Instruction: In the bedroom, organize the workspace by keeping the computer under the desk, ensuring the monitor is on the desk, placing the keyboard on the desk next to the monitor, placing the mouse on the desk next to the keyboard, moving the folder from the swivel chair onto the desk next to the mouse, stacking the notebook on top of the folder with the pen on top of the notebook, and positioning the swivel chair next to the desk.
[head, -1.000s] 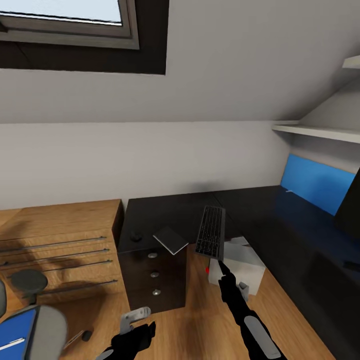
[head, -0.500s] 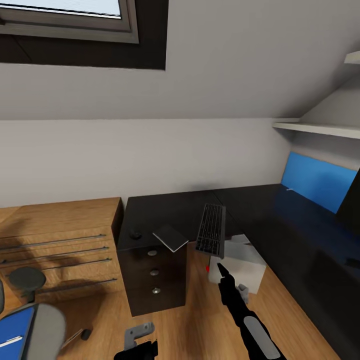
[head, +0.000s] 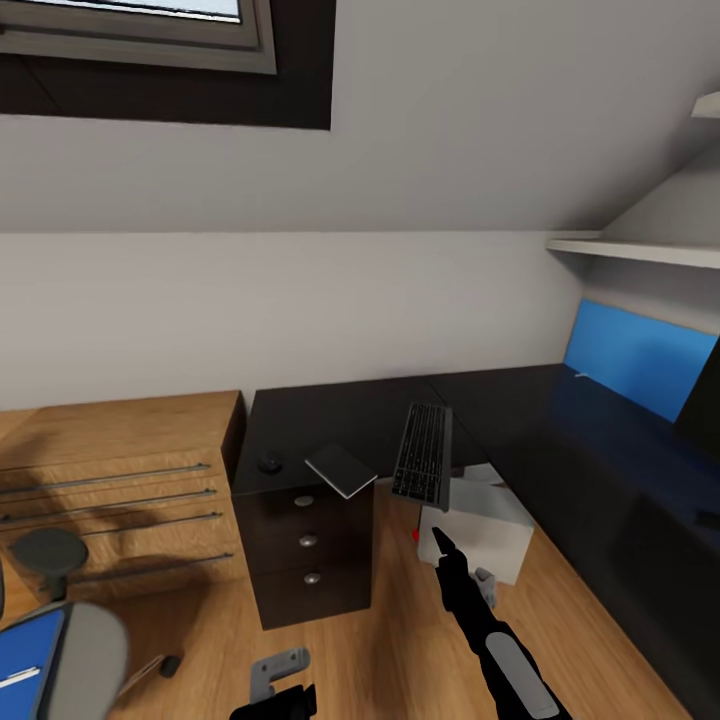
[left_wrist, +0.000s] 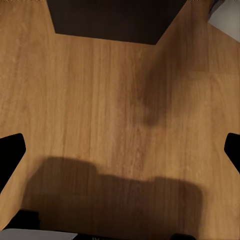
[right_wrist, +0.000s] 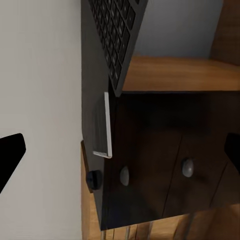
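Keyboard (head: 423, 467) lies on the desk (head: 330, 420), its near end jutting past the front edge above the computer (head: 480, 525). Right gripper (head: 441, 545), fingers spread, hangs just below it; left gripper (left_wrist: 120, 145) splayed, empty.

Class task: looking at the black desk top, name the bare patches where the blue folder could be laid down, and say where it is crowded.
Bare: the black L-shaped desk behind the slim black keyboard, and its long wing along the blue back panel. Crowded: the front edge, where the small dark mouse, the overhanging grey notebook and the keyboard sit.
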